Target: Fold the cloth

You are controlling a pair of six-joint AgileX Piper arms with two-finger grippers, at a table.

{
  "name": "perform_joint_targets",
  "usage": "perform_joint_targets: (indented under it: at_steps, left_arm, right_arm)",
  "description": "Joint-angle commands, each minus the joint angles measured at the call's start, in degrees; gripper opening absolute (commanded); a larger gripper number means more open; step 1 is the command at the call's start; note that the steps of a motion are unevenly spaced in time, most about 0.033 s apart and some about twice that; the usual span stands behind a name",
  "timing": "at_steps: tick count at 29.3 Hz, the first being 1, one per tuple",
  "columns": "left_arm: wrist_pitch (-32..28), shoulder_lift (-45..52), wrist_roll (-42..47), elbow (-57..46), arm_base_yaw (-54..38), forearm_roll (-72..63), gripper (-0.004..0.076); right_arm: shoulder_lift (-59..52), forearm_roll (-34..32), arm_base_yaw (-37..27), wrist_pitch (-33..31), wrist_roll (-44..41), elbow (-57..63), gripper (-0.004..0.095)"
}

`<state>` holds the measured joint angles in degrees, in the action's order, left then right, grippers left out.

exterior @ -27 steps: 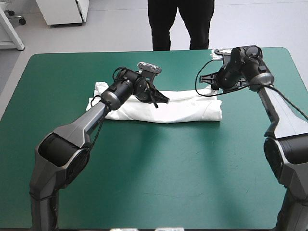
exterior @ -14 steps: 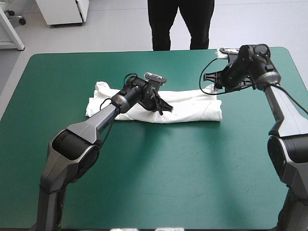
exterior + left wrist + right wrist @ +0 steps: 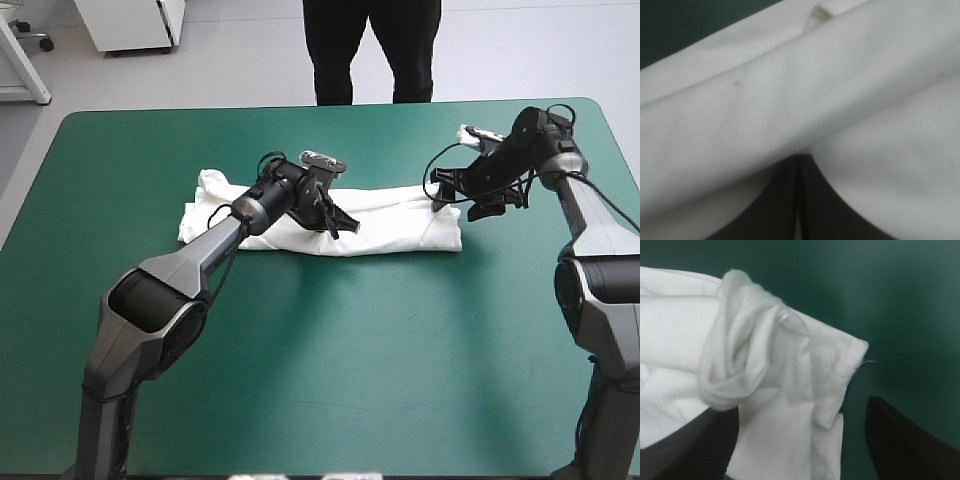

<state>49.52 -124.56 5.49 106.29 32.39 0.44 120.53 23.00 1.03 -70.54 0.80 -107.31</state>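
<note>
The white T-shirt [image 3: 400,225] lies folded into a long narrow band across the far half of the table. My left gripper [image 3: 348,225] rests on the band's middle. In the left wrist view its black fingers [image 3: 812,200] meet in a point under a ridge of the T-shirt [image 3: 790,90], shut on nothing. My right gripper [image 3: 464,198] is at the band's right end. In the right wrist view it [image 3: 799,407] stands open, and a rolled, hemmed corner of the T-shirt [image 3: 765,370] lies between its fingers.
The teal-green cover [image 3: 330,370] stretches bare from the shirt to the near edge. The table's far edge [image 3: 400,104] runs a short way beyond both grippers. Bare cover [image 3: 900,315] shows ahead of the right gripper.
The left gripper came down onto the band and then held still. The right gripper came down from beyond the shirt's far right corner to its right end.
</note>
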Motion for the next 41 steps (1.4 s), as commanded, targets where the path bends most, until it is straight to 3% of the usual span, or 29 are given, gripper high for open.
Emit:
perform_joint_targets:
  at_steps: [1,14,17,21,34,41]
  left_arm:
    - [-0.68,2.95,0.25,1.43,0.2,-0.83,0.0]
    - [-0.93,2.95,0.13,1.43,0.2,-0.83,0.0]
    - [-0.81,2.95,-0.41,1.43,0.1,-0.44,0.0]
    - [-0.62,2.95,-0.74,1.43,0.1,-0.44,0.0]
    - [-0.08,2.95,-1.1,1.43,0.1,-0.44,0.0]
    - [1.62,2.95,-0.83,1.43,0.1,-0.08,0.0]
  right_arm:
    - [-1.77,2.14,-0.29,-0.94,0.83,-1.03,0.0655]
    - [2.89,3.56,2.53,0.04,1.37,-0.93,0.0626]
    - [4.18,3.42,4.3,0.63,1.37,-0.93,0.0444]
    - [4.65,2.92,5.94,4.44,1.37,-0.93,-0.0024]
    - [4.33,2.44,6.57,16.21,2.23,-0.93,-0.0017]
    - [2.65,-0.82,9.5,19.06,2.05,-0.68,-0.0017]
